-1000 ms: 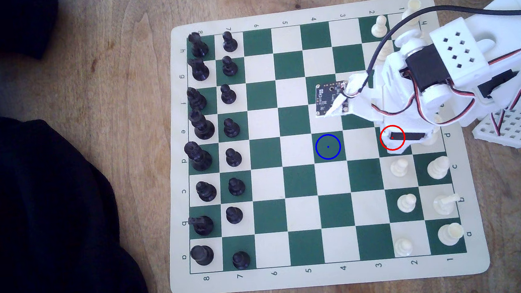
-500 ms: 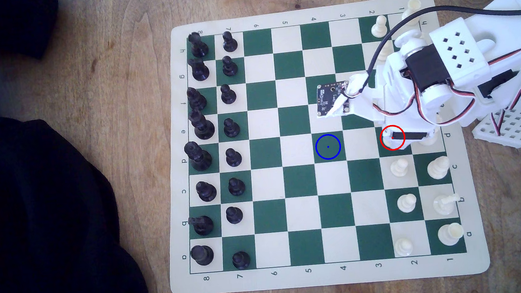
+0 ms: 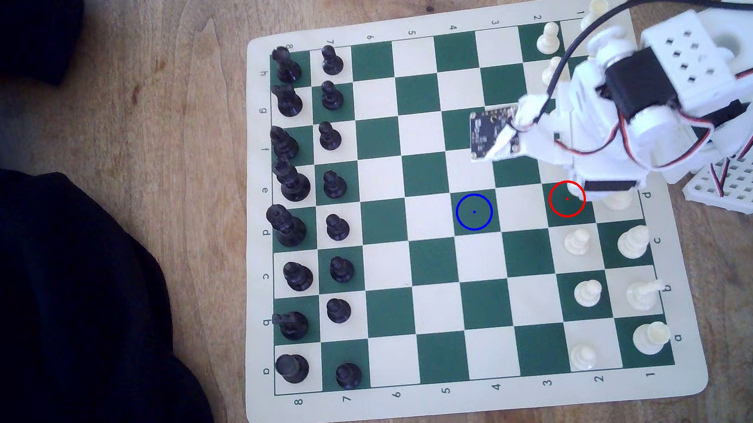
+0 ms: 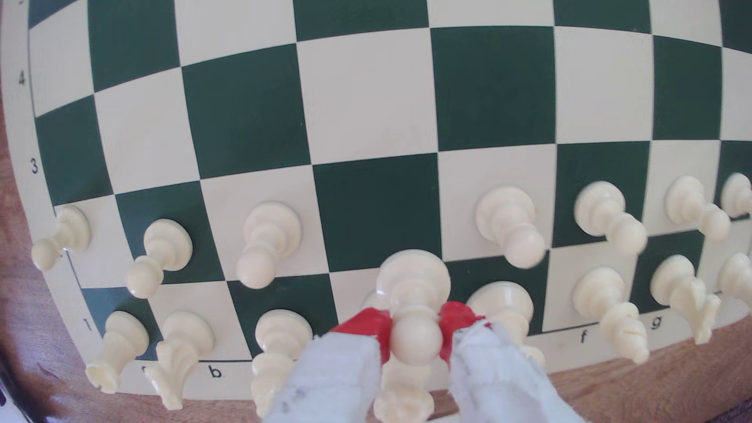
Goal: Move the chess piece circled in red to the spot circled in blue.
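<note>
My end effector (image 4: 416,334) clamped on pawn (image 4: 414,299) by its head, base off the board (image 3: 491,395); blue-ringed spot (image 3: 473,211) bare, well apart

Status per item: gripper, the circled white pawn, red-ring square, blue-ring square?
Red-tipped white gripper: shut on the pawn's neck, just under the ball head.
Cream-white plastic pawn: gripped, lifted off the board, roughly upright.
Dark green square with the red ring: vacated, green showing inside the ring.
Dark green square with the blue ring and centre dot: empty, nothing on it.
</note>
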Controlling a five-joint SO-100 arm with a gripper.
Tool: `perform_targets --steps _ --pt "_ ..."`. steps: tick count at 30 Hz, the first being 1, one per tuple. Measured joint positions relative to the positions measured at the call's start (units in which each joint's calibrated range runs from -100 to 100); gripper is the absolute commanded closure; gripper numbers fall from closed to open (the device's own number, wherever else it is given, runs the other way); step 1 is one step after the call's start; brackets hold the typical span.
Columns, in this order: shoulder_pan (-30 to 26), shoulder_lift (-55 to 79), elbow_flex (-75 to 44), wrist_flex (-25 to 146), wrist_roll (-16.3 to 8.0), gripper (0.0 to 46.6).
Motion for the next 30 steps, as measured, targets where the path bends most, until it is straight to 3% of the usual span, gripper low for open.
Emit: perform_targets --steps 5,15,22,30 --pt "1.03 1.42 -12.11 3.82 0.49 44.2" --pt "-0.29 21.87 -30.64 -0.08 -0.2 44.2" --pt "1.18 35.27 -32.44 -6.77 -0.15 44.0" --pt "2.29 38.96 -28.92 -13.55 0.2 44.0"
